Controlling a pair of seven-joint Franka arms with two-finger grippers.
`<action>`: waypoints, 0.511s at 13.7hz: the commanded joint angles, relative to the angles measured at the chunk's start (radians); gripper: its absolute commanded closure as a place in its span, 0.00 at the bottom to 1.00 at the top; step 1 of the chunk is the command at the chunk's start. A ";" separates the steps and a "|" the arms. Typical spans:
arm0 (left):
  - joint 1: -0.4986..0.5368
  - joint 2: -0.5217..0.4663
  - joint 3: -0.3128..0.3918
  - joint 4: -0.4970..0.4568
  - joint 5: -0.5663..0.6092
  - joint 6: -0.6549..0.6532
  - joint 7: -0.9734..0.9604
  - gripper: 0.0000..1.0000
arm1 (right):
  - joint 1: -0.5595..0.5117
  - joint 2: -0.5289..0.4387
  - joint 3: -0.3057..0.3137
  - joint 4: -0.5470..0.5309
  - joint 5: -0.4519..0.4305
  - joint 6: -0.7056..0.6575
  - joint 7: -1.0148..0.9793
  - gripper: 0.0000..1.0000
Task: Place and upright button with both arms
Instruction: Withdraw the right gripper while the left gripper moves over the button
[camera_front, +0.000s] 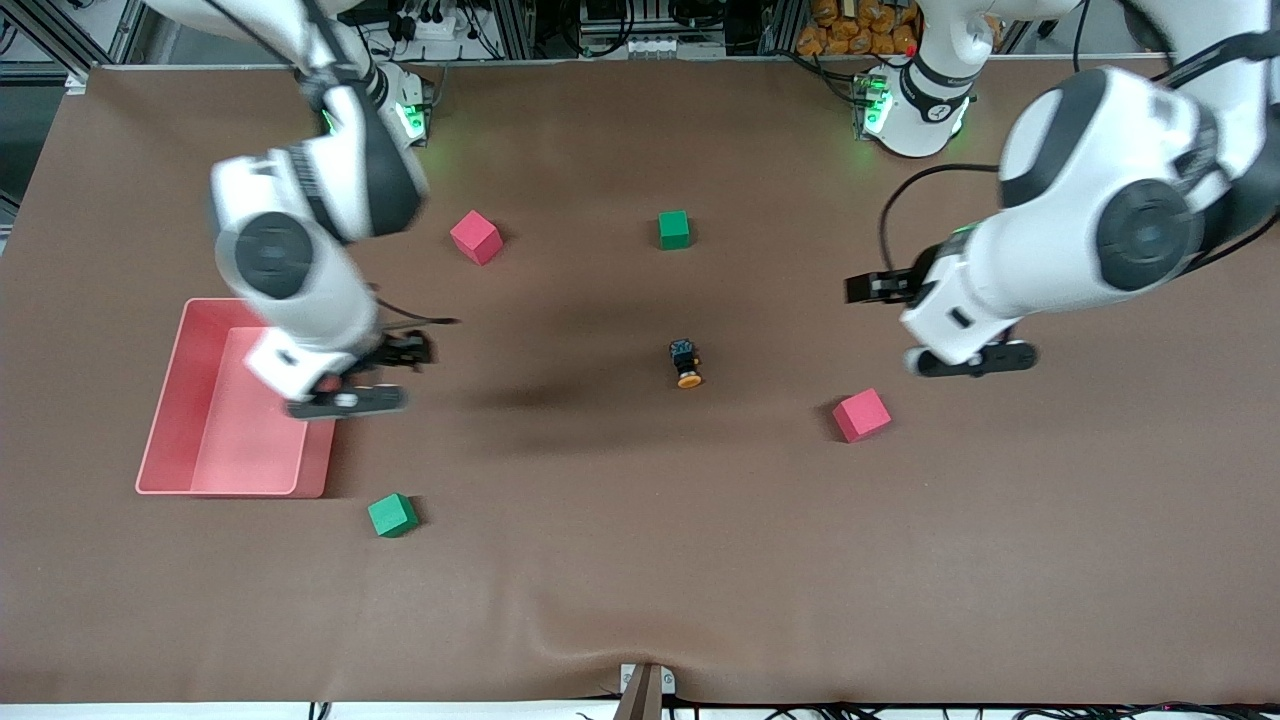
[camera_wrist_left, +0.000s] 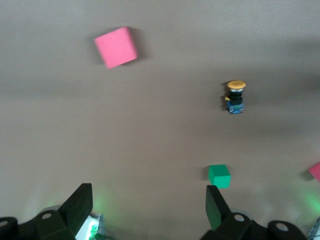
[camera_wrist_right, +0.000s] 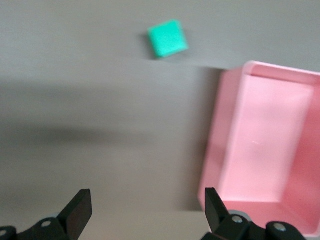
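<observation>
The tiny push-button with a round orange cap and black cylindrical body (camera_front: 686, 363) (camera_wrist_left: 235, 97) lies on its side mid-desk, cap pointing toward the front camera, untouched.

Brown table (camera_front: 640, 560) carries button (camera_front: 686, 363) (lying sideways), 4 cubes, pink tray (camera_front: 190, 400).

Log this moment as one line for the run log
button: on its side mid-table, untouched | left hand: open, over bare table | right hand: open, over the tray's edge | stage: no grasp yet
</observation>
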 joint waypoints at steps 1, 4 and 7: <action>-0.077 0.085 0.003 0.050 0.027 0.087 -0.091 0.00 | -0.125 -0.134 0.024 -0.092 0.031 -0.011 -0.099 0.00; -0.145 0.145 0.007 0.050 0.056 0.195 -0.125 0.00 | -0.250 -0.190 0.022 -0.092 0.051 -0.081 -0.263 0.00; -0.224 0.232 0.015 0.050 0.076 0.331 -0.222 0.00 | -0.311 -0.236 0.020 -0.086 0.051 -0.126 -0.337 0.00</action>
